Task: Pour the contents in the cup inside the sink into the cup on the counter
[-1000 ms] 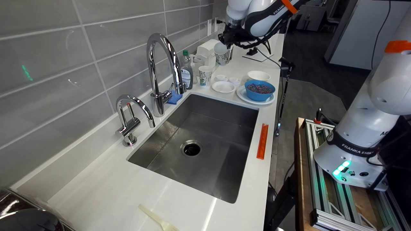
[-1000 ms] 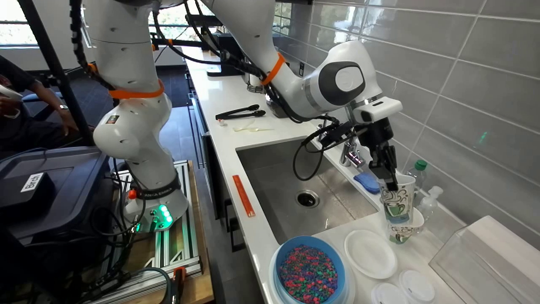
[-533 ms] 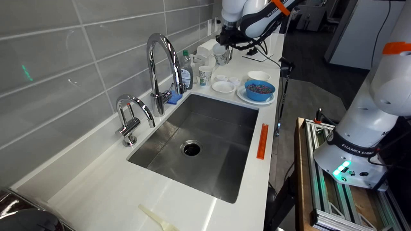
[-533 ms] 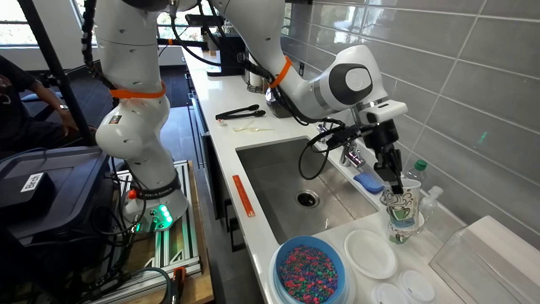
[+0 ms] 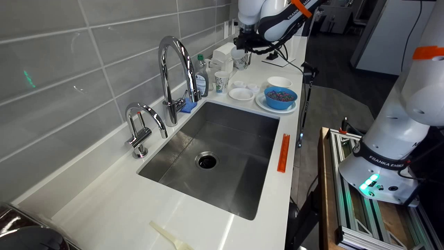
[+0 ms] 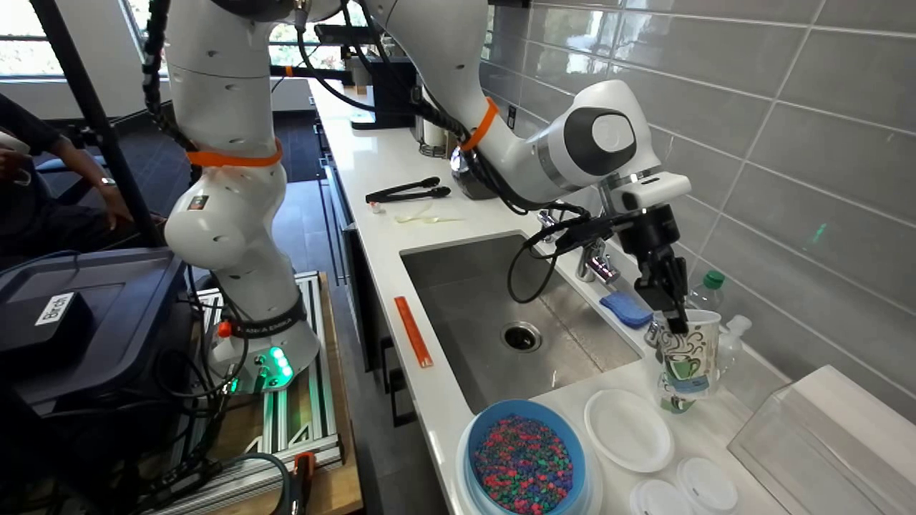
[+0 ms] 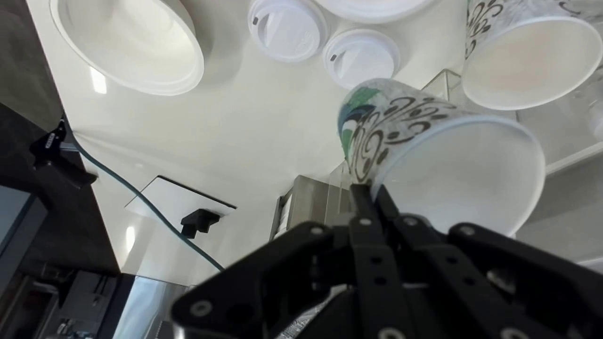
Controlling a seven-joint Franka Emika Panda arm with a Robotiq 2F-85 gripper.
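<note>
In the wrist view, the jaws of the gripper (image 7: 372,190) are seen nearly together, clamped on the wall of the held cup (image 7: 447,160) at its rim. This is judged to be the cup to be poured from; it is held above the counter (image 5: 138,201), apparently clear of it and roughly upright. It is likely to be light and thin-walled, of coated paper: springy, a little slippery, easily creased, and apt to swivel about so small a pinch. The rim may be gripped gently, but a hold around the body would probably be steadier for the tilt. Whether anything lies in it cannot be told, as its bottom is lost in pale shade.

Just beyond, the standing cup (image 7: 527,61) is set on the counter and is judged to be the receiver. Its base is cut off by the edge of the wrist view; in an exterior view most of it is covered by the held cup (image 6: 690,357). Farther out, the blue bowl (image 5: 281,104) is seen, and then the sink (image 5: 236,139), whose walls are partly hidden by its own edge.
</note>
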